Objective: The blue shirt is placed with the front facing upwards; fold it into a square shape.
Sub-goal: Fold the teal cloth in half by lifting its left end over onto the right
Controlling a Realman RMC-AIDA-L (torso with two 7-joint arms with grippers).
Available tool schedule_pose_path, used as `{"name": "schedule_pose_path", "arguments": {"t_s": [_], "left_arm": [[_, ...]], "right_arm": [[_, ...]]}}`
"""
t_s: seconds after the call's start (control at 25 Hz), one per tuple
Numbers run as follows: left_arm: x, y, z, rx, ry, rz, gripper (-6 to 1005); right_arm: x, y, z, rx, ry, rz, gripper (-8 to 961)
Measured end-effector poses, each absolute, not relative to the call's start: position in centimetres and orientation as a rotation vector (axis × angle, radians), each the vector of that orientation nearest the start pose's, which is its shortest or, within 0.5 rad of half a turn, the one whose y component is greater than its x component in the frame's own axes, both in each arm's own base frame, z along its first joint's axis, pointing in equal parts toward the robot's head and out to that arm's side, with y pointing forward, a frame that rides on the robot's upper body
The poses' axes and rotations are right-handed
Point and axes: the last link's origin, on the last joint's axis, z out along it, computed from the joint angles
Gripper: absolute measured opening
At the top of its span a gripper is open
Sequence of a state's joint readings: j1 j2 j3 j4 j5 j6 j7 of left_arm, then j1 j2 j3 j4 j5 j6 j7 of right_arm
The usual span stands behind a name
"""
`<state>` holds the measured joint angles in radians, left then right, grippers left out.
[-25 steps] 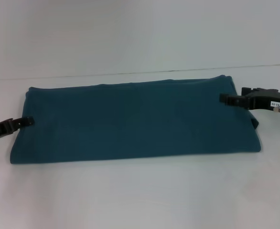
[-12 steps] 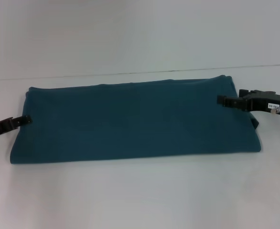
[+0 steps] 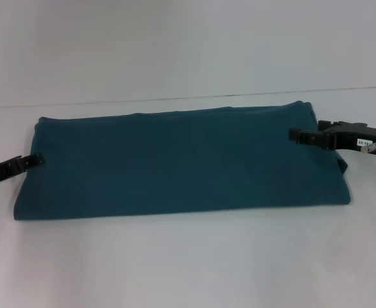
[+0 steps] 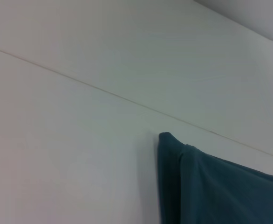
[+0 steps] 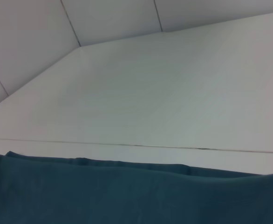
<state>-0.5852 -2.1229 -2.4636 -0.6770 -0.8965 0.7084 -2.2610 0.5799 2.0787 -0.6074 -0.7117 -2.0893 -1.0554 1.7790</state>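
Although the blue shirt (image 3: 181, 163) already lies on the white table (image 3: 188, 263) as a long, flat band with only its plain side up, the job is only partway done, since a band is not a square. The step in hand looks like the pause between folds, with both arms at the short ends of the cloth.

At the left end, the left gripper (image 3: 35, 160) reaches in low, its tip at the shirt's edge; whether its fingers are apart or together cannot be told from here. The left wrist view shows only a corner of the shirt (image 4: 211, 186) against the bare table. Across the middle, the fabric lies smooth, with no print or label showing. At the right end, the right gripper (image 3: 298, 135) hangs over the far corner, its tip over the cloth, and again its fingers cannot be read as apart or together.

The next move probably calls for one end to be pinched through all layers, lifted and carried across to the other end, so the band halves into a square.

Against a second ago, the left gripper tip has slid slightly outward, and the right gripper has edged inward over the cloth; the shirt itself has not shifted.
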Motion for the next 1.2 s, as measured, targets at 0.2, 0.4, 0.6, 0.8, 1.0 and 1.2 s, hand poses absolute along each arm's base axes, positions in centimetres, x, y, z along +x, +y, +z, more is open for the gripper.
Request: {"name": "schedule_pose_path", "arguments": {"t_s": [0.2, 0.4, 0.6, 0.8, 1.0, 1.2], "left_arm": [[-32.8, 40.6, 1.4, -1.726, -1.49, -0.439, 824], [-32.8, 40.9, 1.5, -1.714, -1.477, -0.437, 824], [-32.9, 40.9, 1.2, -1.704, -1.485, -0.429, 824], [-33.0, 40.9, 0.8, -1.707, -1.486, -0.416, 824], [-32.9, 41.0, 0.6, -1.705, -1.49, -0.413, 824], [-32.8, 41.1, 0.5, -1.705, -1.486, -0.413, 824]], "right_arm": [[30.1, 39.7, 3.6, -2.147, 1.079, 0.5, 929], [30.1, 39.7, 3.6, -2.148, 1.079, 0.5, 930], [30.1, 39.7, 3.5, -2.148, 1.08, 0.501, 930], [30.0, 39.7, 3.5, -2.148, 1.081, 0.502, 929], [30.0, 39.7, 3.5, -2.149, 1.081, 0.502, 929], [30.0, 39.7, 3.5, -2.149, 1.079, 0.502, 930]]}}
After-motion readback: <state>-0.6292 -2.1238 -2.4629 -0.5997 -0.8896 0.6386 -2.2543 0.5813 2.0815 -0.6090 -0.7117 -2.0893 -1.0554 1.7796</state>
